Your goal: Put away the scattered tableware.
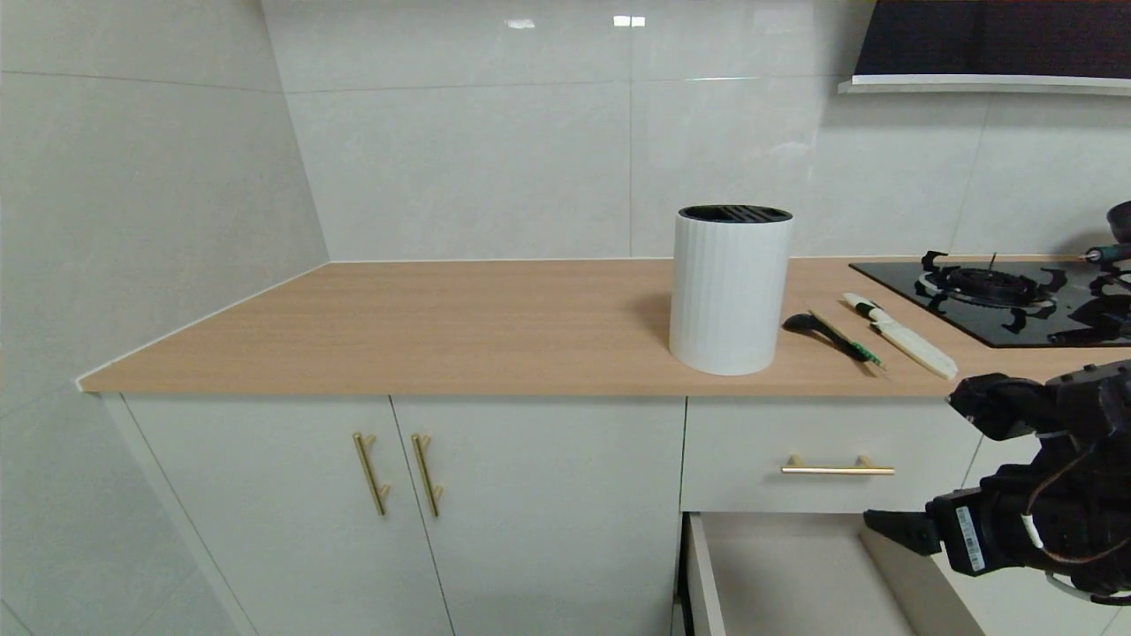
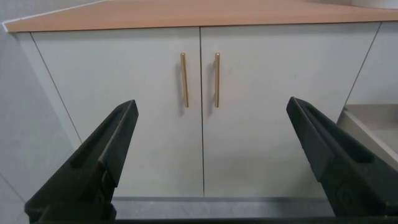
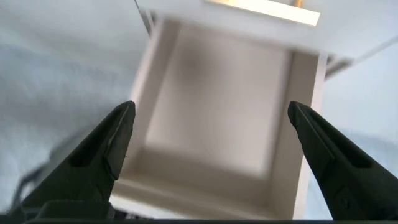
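Above the open drawer [image 3: 214, 68] the right pincer [image 3: 209, 109] gapes wide and empty; left pincer [image 2: 211, 104] likewise.

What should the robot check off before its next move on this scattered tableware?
1. Right gripper open and empty: ok.
2. Left gripper open and empty: ok.
3. Lower drawer open: ok.
4. White holder upright on the countertop: ok.
5. Black spoon, green-tipped stick and knife put away: not ok, they lie on the countertop beside the holder.
6. Holder's slots free: ok.
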